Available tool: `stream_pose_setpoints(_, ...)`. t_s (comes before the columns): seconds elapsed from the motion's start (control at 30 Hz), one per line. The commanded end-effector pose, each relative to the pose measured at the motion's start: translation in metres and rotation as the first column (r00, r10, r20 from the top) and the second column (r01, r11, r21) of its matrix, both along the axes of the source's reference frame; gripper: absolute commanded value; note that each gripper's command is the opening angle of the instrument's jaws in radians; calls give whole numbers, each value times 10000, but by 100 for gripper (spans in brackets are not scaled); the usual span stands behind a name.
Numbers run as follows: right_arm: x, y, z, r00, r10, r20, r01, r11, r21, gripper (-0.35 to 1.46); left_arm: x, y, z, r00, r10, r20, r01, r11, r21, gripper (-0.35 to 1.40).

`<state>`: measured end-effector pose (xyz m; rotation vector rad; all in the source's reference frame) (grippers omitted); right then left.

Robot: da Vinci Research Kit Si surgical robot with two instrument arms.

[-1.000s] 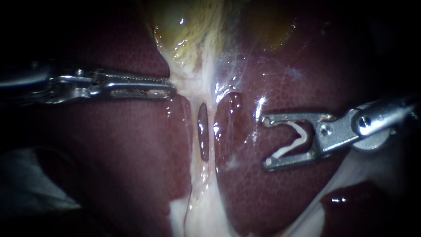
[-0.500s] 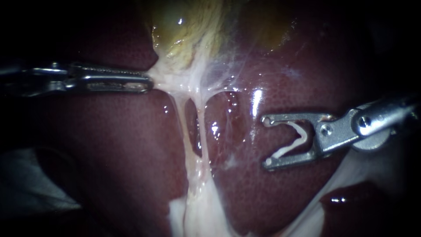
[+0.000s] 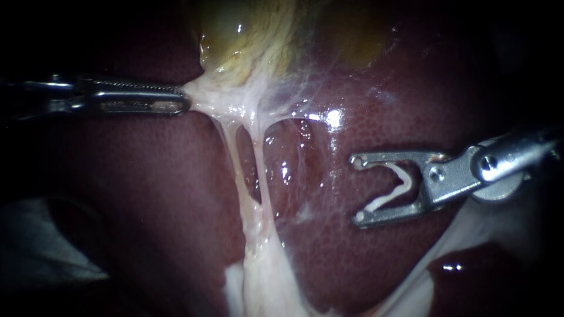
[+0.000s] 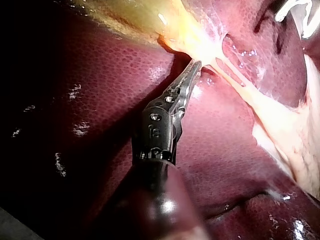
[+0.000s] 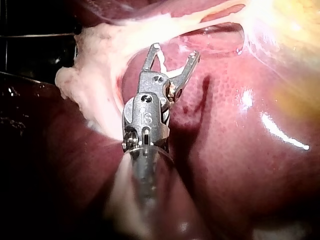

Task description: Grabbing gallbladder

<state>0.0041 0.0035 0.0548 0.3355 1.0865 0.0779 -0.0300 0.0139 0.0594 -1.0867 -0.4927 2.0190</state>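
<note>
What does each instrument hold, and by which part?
Left instrument: the gallbladder, gripped by the pale tissue at its narrow end. Right instrument: a white clip, held by its two legs.

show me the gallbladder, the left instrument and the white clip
gallbladder [image 3: 232, 35], endoscope view, on its yellow-green wall
left instrument [image 3: 183, 101], endoscope view, at its jaw tips, shut on the gallbladder's pale edge
clip [image 3: 405, 183], endoscope view, on its bend, between the jaws of the right instrument [image 3: 358, 189]
</note>
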Motion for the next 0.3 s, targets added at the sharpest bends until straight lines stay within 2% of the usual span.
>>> stream_pose_setpoints(0.03, 0, 0, 0, 10000, 0, 0, 0, 10000, -1, 49, 0, 0, 0, 10000, -6, -2, 6, 10000, 0, -35)
stream_pose_setpoints(0.3, 0, 0, 0, 10000, -1, 0, 1, 10000, -1, 49, -5, 1, 1, 10000, -29, -16, 29, 10000, -2, -35)
